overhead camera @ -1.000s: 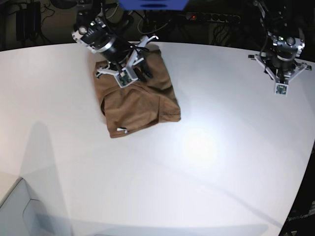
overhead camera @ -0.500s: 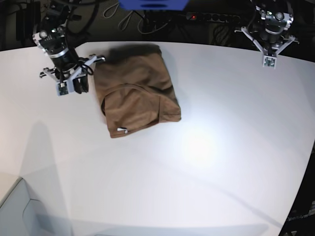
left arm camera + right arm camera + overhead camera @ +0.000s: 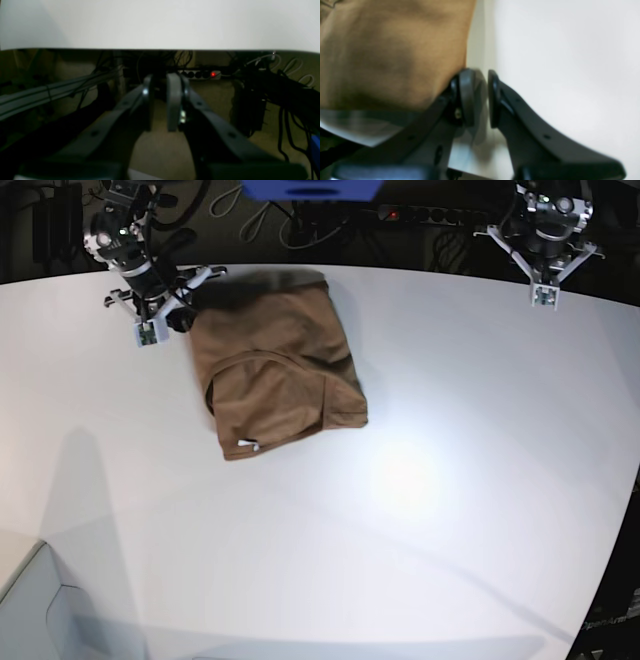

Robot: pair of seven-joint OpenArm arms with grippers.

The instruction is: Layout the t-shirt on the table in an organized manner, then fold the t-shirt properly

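Right gripper (image 3: pixel 176 320) poised at the far-left corner of one folded brown cloth t-shirt (image 3: pixel 277 367), fingers nearly pressed together, pinching nothing. Left gripper (image 3: pixel 160 110) raised past the far edge of the one smooth white table (image 3: pixel 420 510), fingers close-set on nothing. Two arms.

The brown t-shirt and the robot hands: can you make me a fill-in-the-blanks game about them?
1. The t-shirt lies folded on the ____ table.
2. The small tag on the t-shirt is ____.
3. The right hand holds ____ between its fingers.
4. The left hand is far from the t-shirt, near the table's ____ edge.

Missing words: white; white; nothing; far
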